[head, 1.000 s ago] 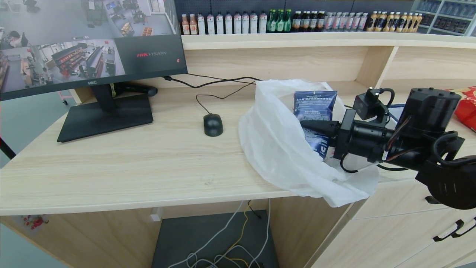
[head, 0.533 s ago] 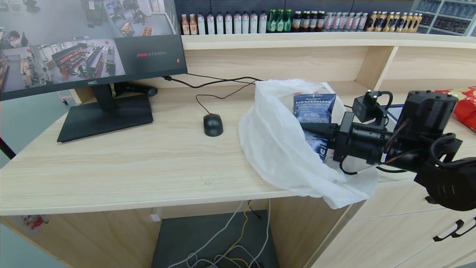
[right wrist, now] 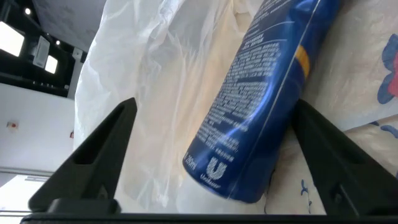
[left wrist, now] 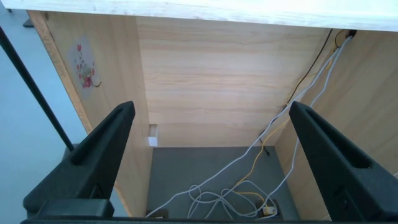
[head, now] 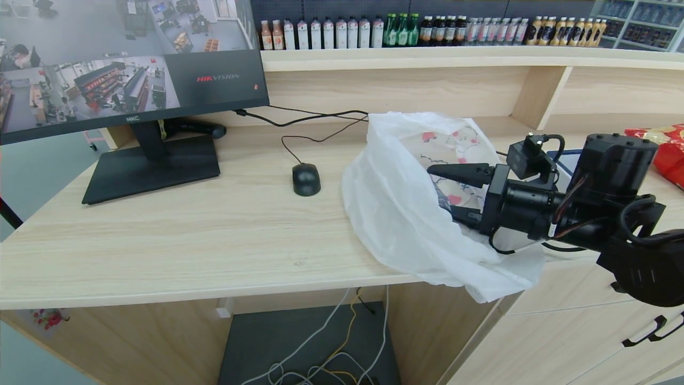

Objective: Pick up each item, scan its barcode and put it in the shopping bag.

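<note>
In the bag (head: 395,214) at 3 o'clock, the blue pouch (right wrist: 261,106), judged soft, slippery and best pinched mid-body, is being flanked by the right gripper (head: 443,192) with its fingers spread.

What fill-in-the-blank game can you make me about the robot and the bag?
1. The blue pouch lies inside the ___ bag.
2. The right tool at the bag's mouth is ___.
3. A black ___ sits on the counter between the monitor and the bag.
Missing words: white; open; mouse.
</note>
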Available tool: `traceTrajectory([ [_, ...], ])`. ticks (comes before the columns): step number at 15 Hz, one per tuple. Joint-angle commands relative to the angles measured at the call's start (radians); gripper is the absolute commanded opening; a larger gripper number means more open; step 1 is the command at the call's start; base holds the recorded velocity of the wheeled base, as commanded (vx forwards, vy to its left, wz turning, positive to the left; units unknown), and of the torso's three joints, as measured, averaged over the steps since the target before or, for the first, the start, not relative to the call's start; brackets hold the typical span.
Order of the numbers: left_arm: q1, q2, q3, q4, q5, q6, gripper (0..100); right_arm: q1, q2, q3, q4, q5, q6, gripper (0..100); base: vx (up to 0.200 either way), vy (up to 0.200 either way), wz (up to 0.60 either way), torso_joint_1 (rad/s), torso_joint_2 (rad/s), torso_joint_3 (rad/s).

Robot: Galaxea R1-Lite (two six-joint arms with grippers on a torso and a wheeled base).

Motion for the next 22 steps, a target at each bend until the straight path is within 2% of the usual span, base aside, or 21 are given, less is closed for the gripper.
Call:
traceTrajectory([
  [1,0.0,0.0,0.0,0.0,0.0,0.0,100,0.0,-0.005,0.001,0.001,-0.001,0.0,100,0.0,0.0,0.0,0.0,0.0,0.0],
  [15,-0.002,0.0,0.0,0.0,0.0,0.0,100,-0.023,-0.085,0.0,0.001,-0.018,0.0,100,0.0,0.0,0.0,0.0,0.0,0.0],
  [19,0.0,0.0,0.0,0.0,0.0,0.0,100,-0.051,-0.146,-0.026,0.001,-0.071,-0.023,100,0.0,0.0,0.0,0.0,0.0,0.0],
  [22,0.0,0.0,0.0,0.0,0.0,0.0,100,-0.081,-0.206,-0.031,0.001,-0.073,-0.063,100,0.0,0.0,0.0,0.0,0.0,0.0],
])
